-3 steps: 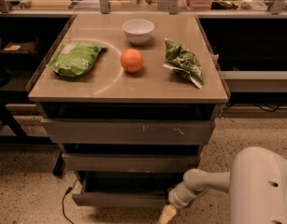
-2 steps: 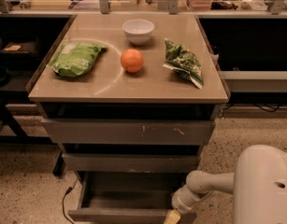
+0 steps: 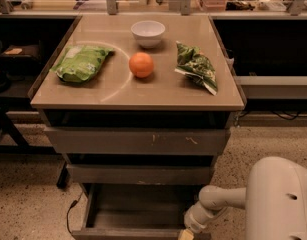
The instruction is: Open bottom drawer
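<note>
So going left to right: over on the left of the table [image 3: 158,93] there was a green bag [image 3: 82,62], lying flat near the left edge. Down on the floor below it, a black cable [image 3: 73,208] ran in beside the cabinet's left side.

The drawer [image 3: 138,209] (the bottom, slimmest one) sat well out from the cabinet, so you could see its flat grey tray from above, with its front panel right at the bottom edge of the view. Above it the middle drawer [image 3: 140,175] was flush and closed, and so was the big top drawer [image 3: 138,141], which had a few pale scratch marks right of centre.

Back on the tabletop, a white bowl [image 3: 148,32] stood upright toward the back, middle-ish. An orange [image 3: 141,64] sat in front of it, apart from the bowl and between the two bags. Right of that lay a leafy green-patterned bag [image 3: 195,66], angled toward the right edge.

The gripper [image 3: 186,234] was low down at the front right corner of the open drawer, right up against the front panel. Honestly couldn't tell how wide it was or whether it had hold of anything. The pale arm [image 3: 218,199] ran from there up and right into the robot's rounded white body [image 3: 280,199] in the bottom right corner.
</note>
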Robot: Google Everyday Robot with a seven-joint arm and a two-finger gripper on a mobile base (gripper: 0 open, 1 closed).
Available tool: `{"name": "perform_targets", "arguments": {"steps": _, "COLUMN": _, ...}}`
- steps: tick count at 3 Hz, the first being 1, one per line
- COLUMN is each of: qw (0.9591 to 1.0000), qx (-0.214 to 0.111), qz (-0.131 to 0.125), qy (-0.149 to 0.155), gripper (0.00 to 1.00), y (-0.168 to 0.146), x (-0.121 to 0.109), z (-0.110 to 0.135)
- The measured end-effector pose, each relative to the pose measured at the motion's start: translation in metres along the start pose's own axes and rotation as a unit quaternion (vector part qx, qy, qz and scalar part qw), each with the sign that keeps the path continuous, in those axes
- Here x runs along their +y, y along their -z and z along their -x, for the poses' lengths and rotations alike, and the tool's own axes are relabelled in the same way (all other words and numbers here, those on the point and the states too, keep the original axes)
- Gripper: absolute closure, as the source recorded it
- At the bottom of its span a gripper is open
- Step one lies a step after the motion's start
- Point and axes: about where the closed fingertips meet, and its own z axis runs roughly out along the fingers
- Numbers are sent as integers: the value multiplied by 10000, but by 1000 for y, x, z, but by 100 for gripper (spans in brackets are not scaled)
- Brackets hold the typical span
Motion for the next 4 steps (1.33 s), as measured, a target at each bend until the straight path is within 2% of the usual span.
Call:
{"name": "perform_targets", "arguments": {"steps": 1, "qw": 9995, "qx": 177, "qz": 205, "qy": -158, "gripper": 0, "y": -3, "x": 19, "z": -32}}
{"name": "perform_targets", "arguments": {"steps": 2, "qw": 9979, "qx": 306, "qz": 446, "qy": -344, "gripper": 0, "y": 6, "x": 50, "z": -63}}
{"name": "perform_targets", "arguments": {"steps": 4, "qw": 9949, "qx": 444, "qz": 646, "qy": -628, "gripper": 0, "y": 30, "x": 100, "z": -94}}
